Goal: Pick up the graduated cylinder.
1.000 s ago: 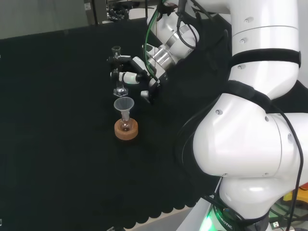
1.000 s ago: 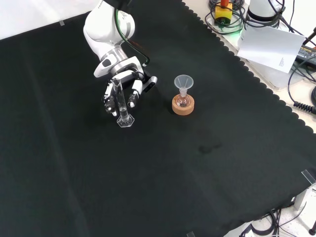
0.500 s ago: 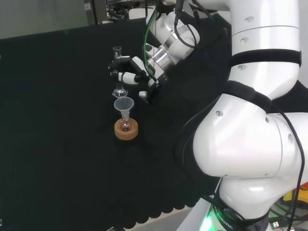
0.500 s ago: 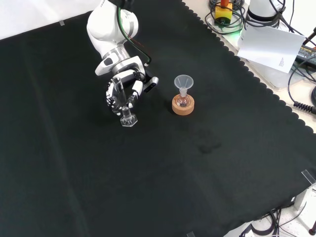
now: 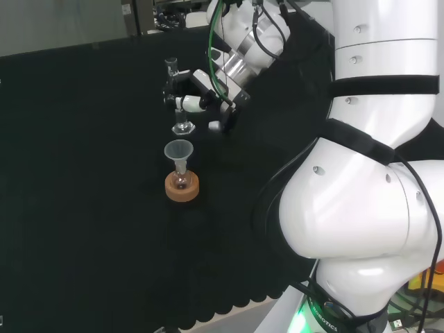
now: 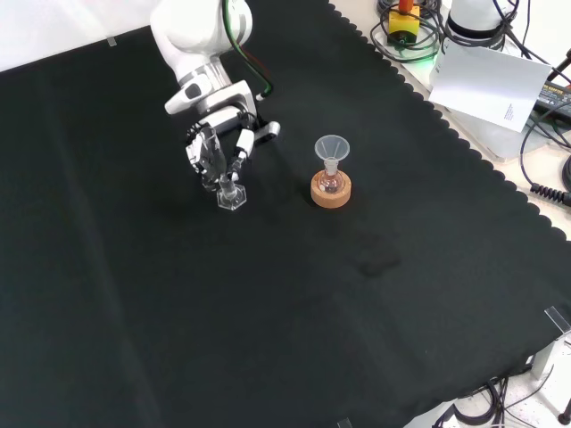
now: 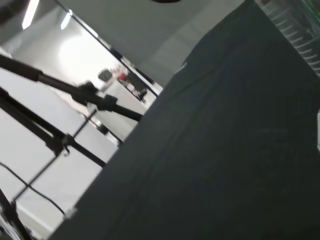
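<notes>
A clear glass graduated cylinder (image 5: 179, 104) with a hexagonal foot (image 6: 232, 199) stands upright in the grasp of the hand (image 5: 196, 97), lifted above the black cloth. In the front view the hand (image 6: 214, 152) comes down from the top and its black and white fingers curl round the tube of the cylinder (image 6: 218, 169). The thumb sticks out to the right of it there.
A small round flask with a clear funnel (image 5: 178, 152) in its neck sits on a cork ring (image 5: 182, 186) in front of the cylinder in the head view. In the front view the cork ring (image 6: 330, 189) stands right of the hand. White paper and cables (image 6: 489, 71) lie off the cloth's top right.
The hand has risen with the cylinder in it, so the foot has left the cloth. In the head view both have shifted up and slightly right.
</notes>
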`<state>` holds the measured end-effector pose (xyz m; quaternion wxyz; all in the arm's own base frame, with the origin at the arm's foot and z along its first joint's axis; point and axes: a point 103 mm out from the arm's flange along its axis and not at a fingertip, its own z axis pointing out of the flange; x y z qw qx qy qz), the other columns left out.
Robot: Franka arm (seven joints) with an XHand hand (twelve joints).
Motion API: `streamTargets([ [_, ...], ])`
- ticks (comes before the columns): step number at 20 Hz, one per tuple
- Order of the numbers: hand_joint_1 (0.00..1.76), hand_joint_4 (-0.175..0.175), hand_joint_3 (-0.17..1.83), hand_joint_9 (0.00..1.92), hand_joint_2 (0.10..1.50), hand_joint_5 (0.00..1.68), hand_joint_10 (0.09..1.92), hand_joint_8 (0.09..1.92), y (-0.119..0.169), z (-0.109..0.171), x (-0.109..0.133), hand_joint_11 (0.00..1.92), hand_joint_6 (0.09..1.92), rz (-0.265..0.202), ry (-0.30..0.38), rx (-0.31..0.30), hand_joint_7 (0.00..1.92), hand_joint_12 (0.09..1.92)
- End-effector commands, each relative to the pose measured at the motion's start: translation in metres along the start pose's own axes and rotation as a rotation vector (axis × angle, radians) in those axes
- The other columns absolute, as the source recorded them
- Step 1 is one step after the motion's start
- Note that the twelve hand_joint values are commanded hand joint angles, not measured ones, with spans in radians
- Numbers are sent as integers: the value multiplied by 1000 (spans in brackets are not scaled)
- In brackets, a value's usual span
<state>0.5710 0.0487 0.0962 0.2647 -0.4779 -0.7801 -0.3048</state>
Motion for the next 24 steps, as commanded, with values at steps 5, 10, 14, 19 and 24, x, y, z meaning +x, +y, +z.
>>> streamTargets([
  [5,1152,-151,-33,1424,1118,1022,87,321,-23,-50,19,1339,959,0,-224,65,1260,696],
  [10,1154,-153,-39,1432,1120,1025,87,297,-47,-65,31,1347,954,25,-276,73,1274,684],
  [14,1154,-154,-40,1433,1120,1025,87,295,-67,-78,37,1347,954,32,-291,115,1276,683],
  [19,1154,-154,-41,1430,1120,1025,87,291,-88,-91,44,1347,953,42,-315,170,1274,682],
  [24,1154,-153,-42,1430,1121,1025,87,288,-110,-99,50,1346,953,56,-335,205,1275,681],
])
